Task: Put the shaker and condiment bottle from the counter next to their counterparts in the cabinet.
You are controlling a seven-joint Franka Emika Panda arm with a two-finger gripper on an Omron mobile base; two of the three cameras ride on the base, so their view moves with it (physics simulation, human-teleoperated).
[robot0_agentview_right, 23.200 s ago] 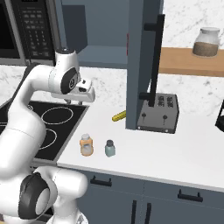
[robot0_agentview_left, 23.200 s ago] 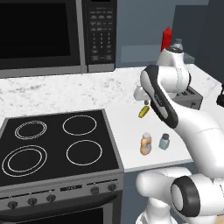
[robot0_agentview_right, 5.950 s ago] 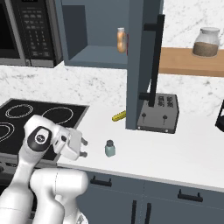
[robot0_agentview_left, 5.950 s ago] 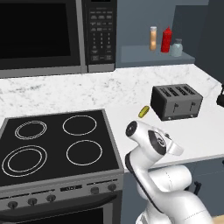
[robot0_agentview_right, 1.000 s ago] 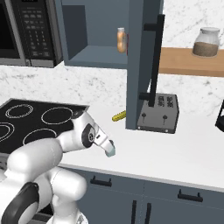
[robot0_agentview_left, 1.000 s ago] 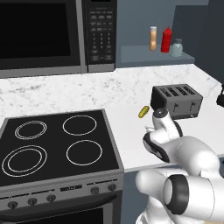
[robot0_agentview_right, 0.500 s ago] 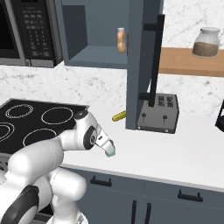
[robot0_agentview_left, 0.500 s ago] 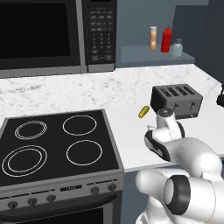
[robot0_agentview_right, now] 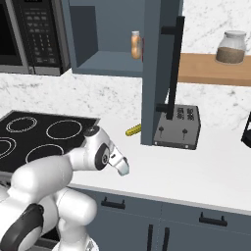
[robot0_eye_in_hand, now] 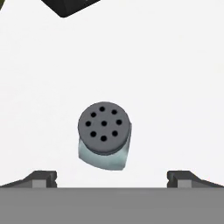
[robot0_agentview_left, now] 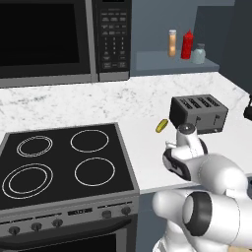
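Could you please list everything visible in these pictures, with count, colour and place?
shaker: one, pale blue-grey with grey cap, on the counter below the tool
condiment bottle: one, orange, on the cabinet shelf
red squeeze bottle: one, beside it
twin shaker: one, pale blue-grey, same shelf
yellow oblong item: one, on the counter
toaster: one, black
microwave: one, black
stove: one, black
jar: one, on the wooden shelf
tool: one, dark tips, open above the shaker

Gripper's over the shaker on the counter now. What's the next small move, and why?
Probably lower straight down around the shaker, then close. In the hand view its grey cap sits centred between the wide-open fingertips of the gripper, which aren't touching it. The condiment bottle already stands in the cabinet.
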